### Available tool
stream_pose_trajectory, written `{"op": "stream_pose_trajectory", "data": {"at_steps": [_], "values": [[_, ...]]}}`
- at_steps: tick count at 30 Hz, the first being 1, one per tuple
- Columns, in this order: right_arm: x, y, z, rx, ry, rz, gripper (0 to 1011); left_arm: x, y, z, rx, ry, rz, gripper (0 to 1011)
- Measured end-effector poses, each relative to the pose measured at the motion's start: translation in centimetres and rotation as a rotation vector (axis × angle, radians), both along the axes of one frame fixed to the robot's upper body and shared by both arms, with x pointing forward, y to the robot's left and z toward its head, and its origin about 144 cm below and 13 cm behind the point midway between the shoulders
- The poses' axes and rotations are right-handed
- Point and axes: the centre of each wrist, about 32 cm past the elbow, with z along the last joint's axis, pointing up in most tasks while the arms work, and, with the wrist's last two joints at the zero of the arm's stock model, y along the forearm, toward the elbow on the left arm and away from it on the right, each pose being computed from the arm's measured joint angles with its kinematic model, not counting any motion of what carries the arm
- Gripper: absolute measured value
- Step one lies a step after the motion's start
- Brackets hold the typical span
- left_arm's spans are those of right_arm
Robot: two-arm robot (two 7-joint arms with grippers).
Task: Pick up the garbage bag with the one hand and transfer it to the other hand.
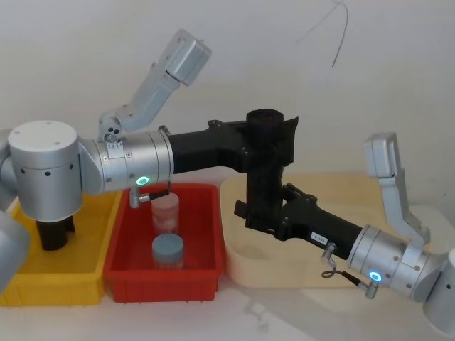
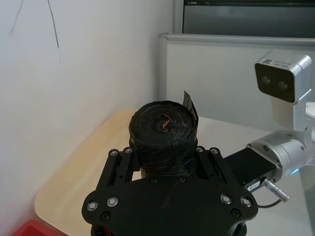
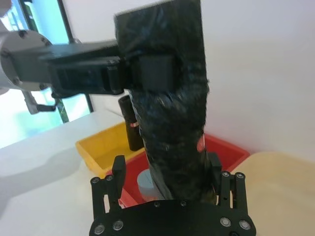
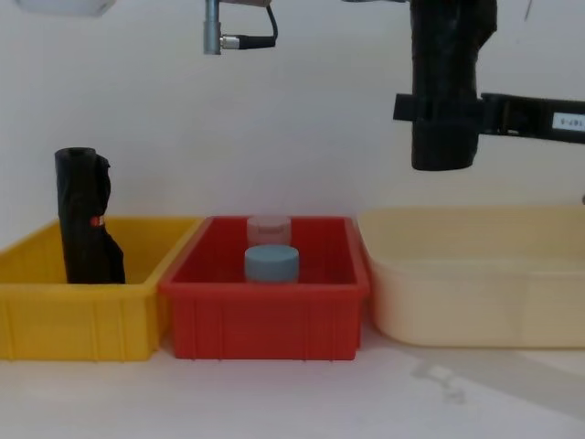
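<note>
The left gripper (image 2: pixel 165 160) is clamped on the upper part of the garbage bag roll (image 4: pixel 443 91). The roll hangs upright in the air, long axis vertical, over the near edge of the beige tray (image 4: pixel 475 274). The right gripper (image 3: pixel 167 179) reaches in from below and the right, its arm slanting up towards the roll. Its jaws stand apart around the roll's lower part, with a gap on one side, so the handover looks to depend on them closing there.
</note>
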Motion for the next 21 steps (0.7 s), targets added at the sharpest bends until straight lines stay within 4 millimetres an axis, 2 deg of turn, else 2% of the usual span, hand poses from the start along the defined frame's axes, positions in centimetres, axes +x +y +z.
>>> {"op": "stream_pose_trajectory", "data": {"at_steps": [12, 17, 21], "values": [[0.35, 0.34, 0.26, 0.018, -0.058, 0.008, 1000, 0.14, 0.26, -0.26, -0.007, 0.113, 0.025, 488], [0.43, 0.41, 0.3, 0.019, -0.069, 0.009, 913, 0.2, 0.35, -0.37, -0.006, 0.142, 0.035, 488], [0.49, 0.44, 0.33, 0.02, -0.077, 0.008, 799, 0.24, 0.4, -0.43, -0.005, 0.158, 0.039, 488]]}}
